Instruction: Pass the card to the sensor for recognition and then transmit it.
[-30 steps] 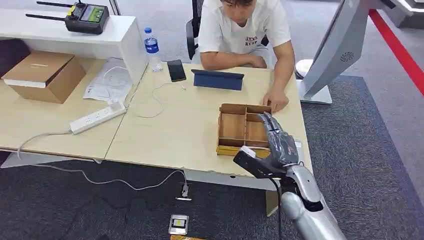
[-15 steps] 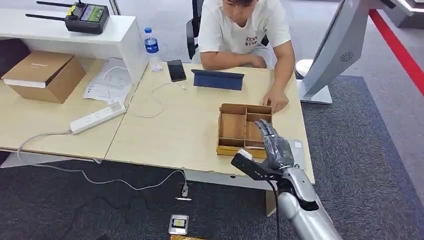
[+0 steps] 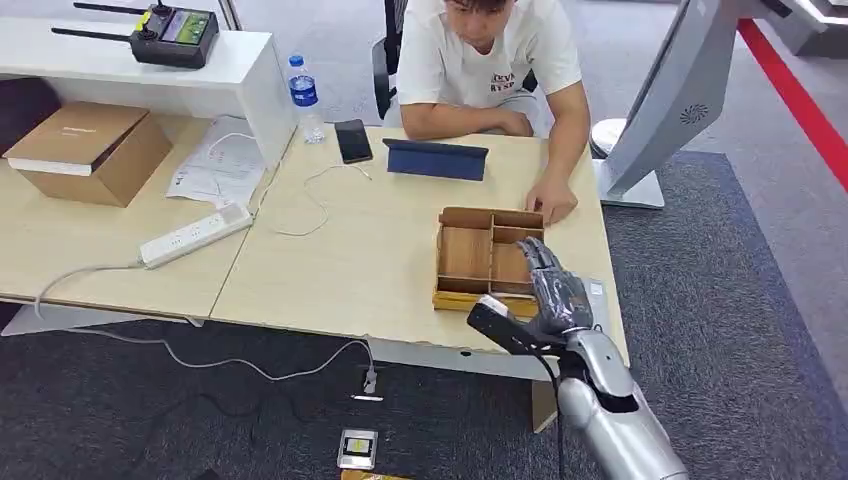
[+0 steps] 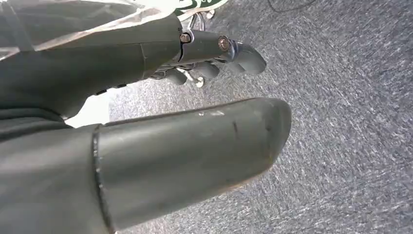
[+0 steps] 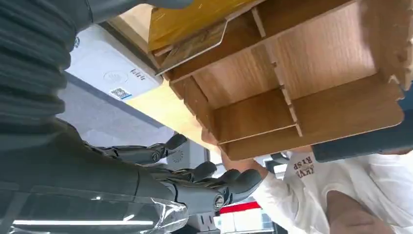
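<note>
Right robot hand (image 3: 556, 296) over the tray (image 3: 468, 254)
Fingers spread, holding nothing; a flat grey-white device lies on the table just right of the tray, beside the hand.

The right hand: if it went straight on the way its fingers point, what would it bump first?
Probably the person: the right hand hovers at the wooden tray's near right corner, fingers pointing across it toward the person's hand. Height is unclear.
</note>
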Robot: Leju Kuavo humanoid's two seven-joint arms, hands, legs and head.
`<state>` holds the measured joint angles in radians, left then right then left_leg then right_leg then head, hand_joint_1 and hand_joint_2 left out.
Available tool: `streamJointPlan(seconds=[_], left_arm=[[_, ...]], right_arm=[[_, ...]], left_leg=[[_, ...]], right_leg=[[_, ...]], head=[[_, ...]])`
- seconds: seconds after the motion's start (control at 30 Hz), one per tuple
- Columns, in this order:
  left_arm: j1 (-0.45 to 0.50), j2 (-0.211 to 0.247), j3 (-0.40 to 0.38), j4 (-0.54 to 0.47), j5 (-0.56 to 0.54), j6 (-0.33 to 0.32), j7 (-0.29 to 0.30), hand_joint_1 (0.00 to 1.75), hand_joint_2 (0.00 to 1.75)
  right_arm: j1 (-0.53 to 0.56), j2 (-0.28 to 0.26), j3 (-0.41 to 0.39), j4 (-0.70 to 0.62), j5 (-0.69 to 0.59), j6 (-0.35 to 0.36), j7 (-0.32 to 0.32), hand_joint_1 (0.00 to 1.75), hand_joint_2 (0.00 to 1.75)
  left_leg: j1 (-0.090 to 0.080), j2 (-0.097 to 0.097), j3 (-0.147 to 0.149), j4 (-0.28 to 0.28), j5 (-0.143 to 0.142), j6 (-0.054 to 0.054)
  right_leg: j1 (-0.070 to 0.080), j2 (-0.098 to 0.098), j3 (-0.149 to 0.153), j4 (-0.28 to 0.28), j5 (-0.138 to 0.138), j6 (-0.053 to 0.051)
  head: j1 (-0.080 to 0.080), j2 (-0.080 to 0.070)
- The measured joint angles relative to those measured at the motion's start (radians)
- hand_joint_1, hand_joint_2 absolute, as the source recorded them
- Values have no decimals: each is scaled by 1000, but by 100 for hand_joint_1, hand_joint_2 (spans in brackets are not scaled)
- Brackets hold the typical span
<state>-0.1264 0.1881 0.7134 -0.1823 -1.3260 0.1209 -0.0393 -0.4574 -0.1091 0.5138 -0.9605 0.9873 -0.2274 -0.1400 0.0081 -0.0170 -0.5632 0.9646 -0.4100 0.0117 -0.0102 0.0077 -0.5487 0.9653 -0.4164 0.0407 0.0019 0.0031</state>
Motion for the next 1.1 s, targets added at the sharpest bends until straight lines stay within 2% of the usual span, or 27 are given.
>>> streamJointPlan(seconds=[0.13, 0.33, 0.43, 1.1], left_arm=[[0, 0, 0, 0, 0, 0, 4, 0, 0], [0, 0, 1, 0, -8, 0, 0, 0, 0], [0, 0, 1, 0, -10, 0, -2, 0, 0], [0, 0, 1, 0, -13, 0, -4, 0, 0]], right_arm=[[-6, -1, -5, 26, 19, -17, 3, 0, 175], [-16, -15, -14, 66, 132, -130, 28, 0, 175], [-20, -21, -21, 84, 146, -161, 29, 0, 175], [-26, -25, -40, 162, 142, -165, 16, 0, 175]], left_leg=[[0, 0, 0, 0, 0, 0], [0, 0, 0, 0, 0, 0], [0, 0, 0, 0, 0, 0], [0, 0, 0, 0, 0, 0]], right_leg=[[0, 0, 0, 0, 0, 0], [0, 0, 0, 0, 0, 0], [0, 0, 0, 0, 0, 0], [0, 0, 0, 0, 0, 0]], head=[[0, 0], [0, 0], [0, 0], [0, 0]])
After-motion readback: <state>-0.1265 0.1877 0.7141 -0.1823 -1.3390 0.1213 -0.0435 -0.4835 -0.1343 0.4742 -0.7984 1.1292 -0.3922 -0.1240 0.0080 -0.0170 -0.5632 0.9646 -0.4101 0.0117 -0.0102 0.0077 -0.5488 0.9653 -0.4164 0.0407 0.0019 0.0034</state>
